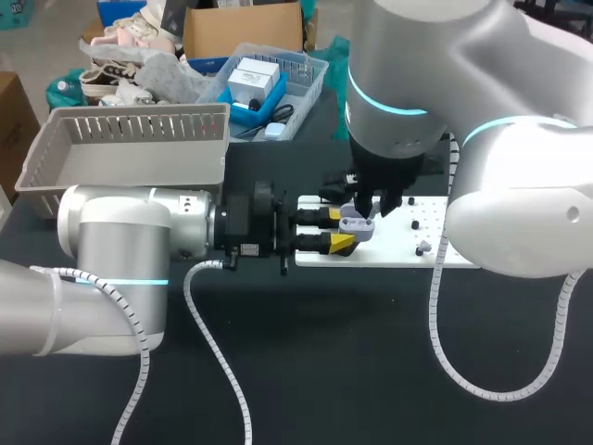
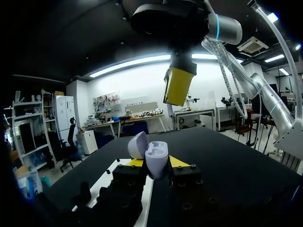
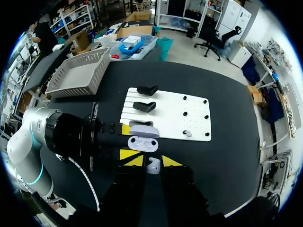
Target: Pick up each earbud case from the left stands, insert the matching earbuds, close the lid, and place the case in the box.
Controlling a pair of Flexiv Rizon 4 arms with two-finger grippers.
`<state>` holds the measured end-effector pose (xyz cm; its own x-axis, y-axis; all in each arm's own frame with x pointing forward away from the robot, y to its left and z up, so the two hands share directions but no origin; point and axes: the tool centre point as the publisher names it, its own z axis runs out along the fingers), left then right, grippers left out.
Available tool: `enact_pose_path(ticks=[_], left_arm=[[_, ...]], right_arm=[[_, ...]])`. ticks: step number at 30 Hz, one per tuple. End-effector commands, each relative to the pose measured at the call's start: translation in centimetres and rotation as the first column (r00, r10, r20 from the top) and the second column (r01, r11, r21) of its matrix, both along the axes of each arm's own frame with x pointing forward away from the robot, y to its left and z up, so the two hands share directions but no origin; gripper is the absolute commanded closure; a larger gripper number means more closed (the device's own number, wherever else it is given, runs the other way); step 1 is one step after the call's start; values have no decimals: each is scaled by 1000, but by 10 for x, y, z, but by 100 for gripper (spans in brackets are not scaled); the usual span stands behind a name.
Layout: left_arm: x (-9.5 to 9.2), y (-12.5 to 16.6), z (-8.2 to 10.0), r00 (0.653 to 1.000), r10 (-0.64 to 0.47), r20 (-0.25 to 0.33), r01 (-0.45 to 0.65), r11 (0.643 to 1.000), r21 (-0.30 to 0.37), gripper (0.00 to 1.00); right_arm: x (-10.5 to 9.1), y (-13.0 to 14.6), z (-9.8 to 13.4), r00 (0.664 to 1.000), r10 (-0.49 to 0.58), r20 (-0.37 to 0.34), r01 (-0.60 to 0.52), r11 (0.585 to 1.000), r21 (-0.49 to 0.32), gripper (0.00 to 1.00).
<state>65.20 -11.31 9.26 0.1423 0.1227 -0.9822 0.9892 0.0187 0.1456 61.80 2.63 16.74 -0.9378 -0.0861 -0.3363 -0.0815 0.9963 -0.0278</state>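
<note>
Step in hand, likely: earbud insertion. Open case (image 3: 143,143) clamped in left gripper (image 1: 339,231), over white board (image 3: 189,111). Earbud (image 3: 152,165) pinched in right gripper (image 3: 151,161), above case. Next: lower straight, seat in matching socket.

text: none legible | labels, numbers, signs: none (any print too small)
</note>
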Motion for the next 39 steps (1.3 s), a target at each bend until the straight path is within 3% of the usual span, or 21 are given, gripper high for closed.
enact_pose_path(ticks=[1, 21, 39], left_arm=[[2, -3, 0, 1000, 4, 2, -4, 1000, -3, 100], [2, -7, 1, 1000, -2, 6, 2, 1000, -7, 100], [2, -7, 1, 1000, -2, 6, 2, 1000, -7, 100]], right_arm=[[1, 3, -3, 1000, -3, -4, 3, 1000, -6, 100], [18, -4, -11, 987, -158, -20, 158, 987, -2, 100], [18, -4, -11, 987, -160, -16, 160, 987, -3, 100]])
